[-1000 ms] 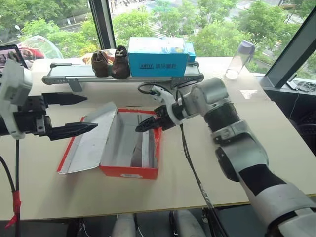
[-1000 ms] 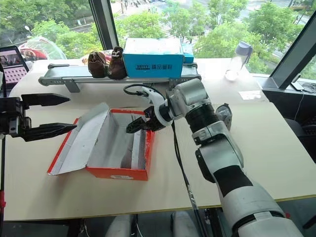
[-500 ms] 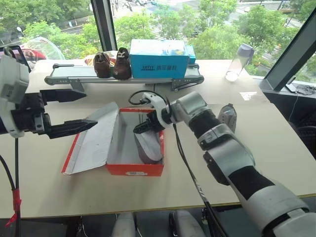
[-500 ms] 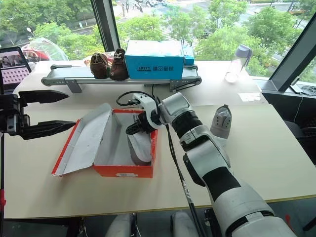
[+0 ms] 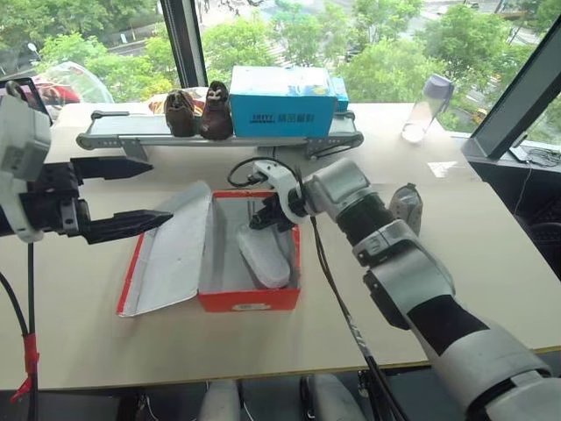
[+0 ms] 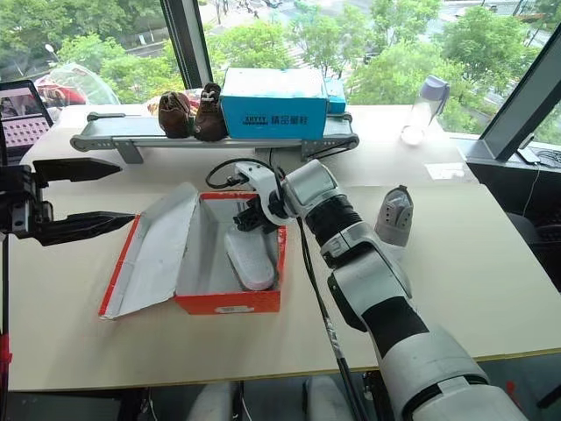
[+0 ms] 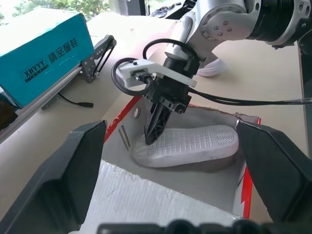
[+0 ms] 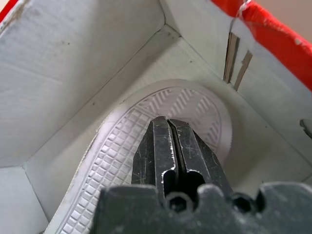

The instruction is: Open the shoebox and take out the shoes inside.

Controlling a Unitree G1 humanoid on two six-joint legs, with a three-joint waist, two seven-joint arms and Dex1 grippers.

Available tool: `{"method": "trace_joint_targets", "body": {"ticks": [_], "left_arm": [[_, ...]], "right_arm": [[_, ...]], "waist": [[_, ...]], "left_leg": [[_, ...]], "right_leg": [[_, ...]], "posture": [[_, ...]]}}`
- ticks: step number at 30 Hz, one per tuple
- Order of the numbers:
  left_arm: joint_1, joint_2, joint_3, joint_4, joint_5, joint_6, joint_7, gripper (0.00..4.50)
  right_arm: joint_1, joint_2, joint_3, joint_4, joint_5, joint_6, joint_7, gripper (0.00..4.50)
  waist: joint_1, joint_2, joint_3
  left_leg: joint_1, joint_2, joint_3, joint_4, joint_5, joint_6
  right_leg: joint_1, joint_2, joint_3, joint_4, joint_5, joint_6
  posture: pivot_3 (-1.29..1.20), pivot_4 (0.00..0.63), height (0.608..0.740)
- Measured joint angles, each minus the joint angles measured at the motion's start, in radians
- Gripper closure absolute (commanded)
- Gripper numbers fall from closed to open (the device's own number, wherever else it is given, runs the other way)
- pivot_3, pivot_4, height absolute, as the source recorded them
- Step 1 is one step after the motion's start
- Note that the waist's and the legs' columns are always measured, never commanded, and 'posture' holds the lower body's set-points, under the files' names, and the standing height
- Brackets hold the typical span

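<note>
The red shoebox [image 5: 250, 302] stands open on the table, its lid [image 5: 171, 254] folded out flat to the left. One of the shoes [image 5: 263, 256] lies sole up inside, its white ribbed sole [image 8: 122, 141] showing. My right gripper [image 5: 259, 224] reaches into the far end of the box. It is shut with nothing between its fingers, and the tips rest at that sole's far end. The other grey shoe [image 5: 405, 203] stands on the table to the right of the box. My left gripper [image 5: 160, 189] hovers open above the lid's left side, holding nothing.
Behind the box, a grey rack [image 5: 114, 136] carries a blue box [image 5: 280, 101] and a dark brown pair of shoes [image 5: 197, 112]. A clear bottle [image 5: 423, 107] stands at the back right. A black cable [image 5: 337, 298] trails from my right wrist over the table's front edge.
My right gripper has gone from open to shut inside the box, and its wrist has rolled. The shoe in the box has tipped from its side to sole up. The left gripper stayed put.
</note>
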Motion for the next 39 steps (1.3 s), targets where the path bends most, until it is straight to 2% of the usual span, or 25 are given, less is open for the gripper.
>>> {"method": "trace_joint_targets", "body": {"ticks": [2,6,7,8,13,17,18,19,27,39], "left_arm": [[-0.006,0.001,-0.004,0.012,0.002,0.000,-0.006,0.00],[-0.022,0.001,-0.026,0.023,0.012,-0.007,-0.016,0.00],[-0.032,0.001,-0.039,0.029,0.016,-0.015,-0.017,0.00],[-0.037,0.001,-0.044,0.033,0.017,-0.021,-0.019,0.00],[-0.076,-0.005,-0.104,0.065,0.028,-0.047,-0.031,0.00],[-0.099,-0.012,-0.145,0.087,0.050,-0.072,-0.039,0.00],[-0.113,-0.016,-0.161,0.093,0.056,-0.079,-0.043,0.00],[-0.120,-0.019,-0.166,0.097,0.057,-0.083,-0.046,0.00],[-0.137,-0.019,-0.183,0.105,0.062,-0.084,-0.057,0.00],[-0.083,-0.019,-0.152,0.060,0.056,-0.075,-0.034,0.00]], "right_arm": [[-0.005,-0.037,-0.025,-0.102,0.023,0.045,0.006,4.47],[-0.019,-0.096,-0.070,-0.254,0.077,0.156,0.016,4.47],[-0.028,-0.112,-0.087,-0.291,0.090,0.192,0.016,3.93],[-0.034,-0.127,-0.095,-0.320,0.105,0.213,0.016,3.75],[0.024,-0.182,-0.096,-0.425,0.141,0.316,-0.006,2.00],[0.107,-0.132,-0.102,-0.407,0.156,0.377,-0.051,0.68],[0.119,-0.110,-0.112,-0.392,0.156,0.377,-0.070,0.23],[0.121,-0.093,-0.121,-0.381,0.156,0.377,-0.081,0.06],[0.111,-0.019,-0.193,-0.233,0.156,0.362,-0.158,0.06],[0.088,0.008,-0.162,-0.083,0.140,0.246,-0.172,0.06]], "waist": [[-0.001,0.000,0.000],[-0.001,0.000,0.000],[-0.001,0.000,0.000],[-0.002,0.000,0.000],[-0.001,-0.001,0.000],[-0.005,0.000,0.000],[-0.006,0.000,0.000],[-0.007,0.000,0.000],[0.001,0.000,0.000],[-0.001,0.000,0.000]], "left_leg": [[-0.005,0.000,0.000,0.001,0.000,0.000],[-0.006,0.000,0.000,0.001,0.000,0.000],[-0.006,0.000,0.000,0.001,0.000,0.000],[-0.006,0.000,0.000,0.001,0.000,0.000],[-0.005,0.000,0.000,0.002,0.000,0.000],[-0.006,0.000,0.000,0.002,0.000,0.000],[-0.006,0.000,0.000,0.002,0.000,0.000],[-0.006,0.000,0.000,0.002,0.000,0.000],[-0.006,0.000,0.000,0.003,0.000,0.000],[-0.005,0.000,0.000,0.003,0.000,0.000]], "right_leg": [[-0.005,0.000,0.000,0.001,0.000,0.000],[-0.006,0.000,0.000,0.001,0.000,0.000],[-0.006,0.000,0.000,0.001,0.000,0.000],[-0.006,0.000,0.000,0.001,0.000,0.000],[-0.005,0.000,0.000,0.001,0.000,0.000],[-0.006,0.001,0.001,0.002,0.001,-0.001],[-0.006,0.001,0.001,0.003,0.000,-0.001],[-0.007,0.001,0.001,0.003,0.000,0.000],[-0.005,0.001,0.000,0.002,0.001,0.000],[-0.005,0.001,0.001,0.002,0.001,0.000]], "posture": [[0.00,0.150,0.740],[0.00,0.150,0.740],[0.00,0.150,0.740],[0.00,0.150,0.740],[0.00,0.150,0.740],[0.00,0.150,0.740],[0.00,0.150,0.740],[0.00,0.150,0.740],[0.00,0.150,0.740],[0.00,0.150,0.740]]}}
